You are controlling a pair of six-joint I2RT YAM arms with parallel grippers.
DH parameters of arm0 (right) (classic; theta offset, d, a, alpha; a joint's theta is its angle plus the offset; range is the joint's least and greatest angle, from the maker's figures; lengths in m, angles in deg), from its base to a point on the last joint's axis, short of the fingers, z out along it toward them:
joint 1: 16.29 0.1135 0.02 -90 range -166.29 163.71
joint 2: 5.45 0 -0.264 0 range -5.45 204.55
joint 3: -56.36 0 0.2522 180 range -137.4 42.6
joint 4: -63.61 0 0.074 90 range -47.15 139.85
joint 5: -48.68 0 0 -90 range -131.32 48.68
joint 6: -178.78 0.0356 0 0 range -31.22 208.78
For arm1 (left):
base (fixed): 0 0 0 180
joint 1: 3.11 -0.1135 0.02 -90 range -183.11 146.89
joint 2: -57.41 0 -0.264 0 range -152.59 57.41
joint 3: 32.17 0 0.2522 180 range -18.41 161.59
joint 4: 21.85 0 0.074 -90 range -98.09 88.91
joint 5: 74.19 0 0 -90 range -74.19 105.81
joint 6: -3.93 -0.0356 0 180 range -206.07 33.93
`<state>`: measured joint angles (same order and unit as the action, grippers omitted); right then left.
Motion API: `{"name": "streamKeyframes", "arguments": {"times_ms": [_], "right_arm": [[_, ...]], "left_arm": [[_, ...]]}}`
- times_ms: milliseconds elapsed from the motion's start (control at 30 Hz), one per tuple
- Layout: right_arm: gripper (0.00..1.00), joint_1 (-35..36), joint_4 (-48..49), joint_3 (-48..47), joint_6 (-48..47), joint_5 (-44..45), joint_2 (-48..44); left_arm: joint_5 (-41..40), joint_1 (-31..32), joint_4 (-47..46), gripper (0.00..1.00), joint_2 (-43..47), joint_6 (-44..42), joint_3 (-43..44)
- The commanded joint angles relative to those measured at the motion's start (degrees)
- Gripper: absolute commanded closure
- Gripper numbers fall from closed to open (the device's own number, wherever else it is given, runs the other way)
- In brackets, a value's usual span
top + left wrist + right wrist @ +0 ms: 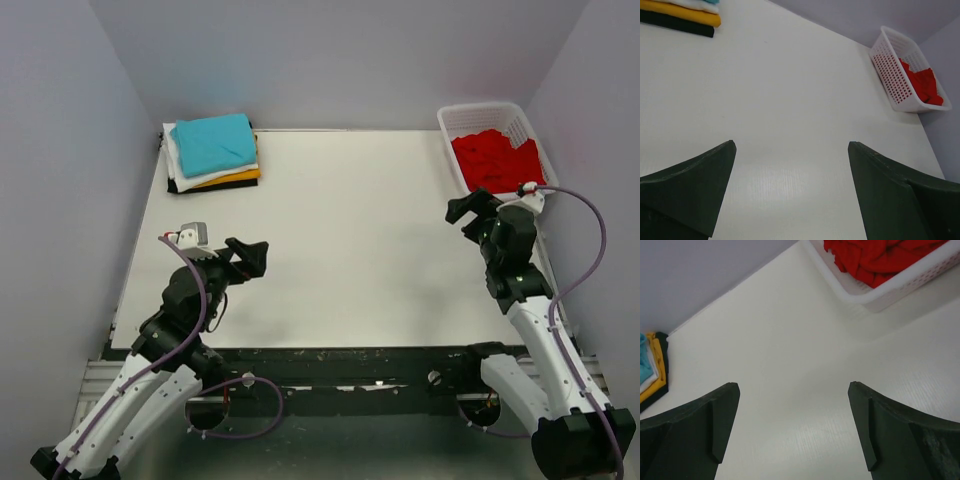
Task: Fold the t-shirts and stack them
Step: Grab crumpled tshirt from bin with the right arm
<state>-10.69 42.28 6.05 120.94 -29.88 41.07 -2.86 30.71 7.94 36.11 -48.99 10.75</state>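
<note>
Two grippers nearest: left gripper (252, 258) and right gripper (468, 207), fingers spread wide, gripping nothing, poised above one white table (350, 230). Far left corner: one stack of four folded t-shirts (212, 152), teal over white, orange, black. Far right corner: one red t-shirt (492, 158) crumpled inside one white basket (480, 107).

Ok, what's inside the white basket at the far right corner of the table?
A crumpled red t-shirt fills the white basket. Whether anything lies beneath it cannot be seen; the cloth covers the basket's floor.
</note>
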Motion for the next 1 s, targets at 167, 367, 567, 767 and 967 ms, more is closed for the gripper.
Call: {"name": "streamKeyframes", "arguments": {"times_ms": [167, 367, 567, 767, 967], "right_arm": [[0.0, -0.14, 3.81, -15.83, -13.04, 2.24, 11.64], [0.0, -0.93, -6.75, -40.8, -13.15, 17.03, 38.52], [0.0, -6.6, -11.15, -61.15, -10.3, 14.45, 60.91], [0.0, -10.96, -15.93, -77.77, -8.34, 13.23, 78.51], [0.0, -13.78, -19.54, -89.93, -7.24, 9.11, 91.67]], "left_arm": [[-3.38, -0.09, -4.05, 0.01, -1.96, -0.87, 0.33], [-2.63, -0.18, -8.4, 0.01, -5.59, -2.32, -0.15], [-6.1, -0.43, -5.2, 0.01, -8.33, -3.05, 1.64], [-6.2, -0.62, -6.38, 0.01, -7.03, -3.51, -0.15], [-5.93, -0.61, -7.55, 0.01, -6.89, -3.77, -1.21]]}}
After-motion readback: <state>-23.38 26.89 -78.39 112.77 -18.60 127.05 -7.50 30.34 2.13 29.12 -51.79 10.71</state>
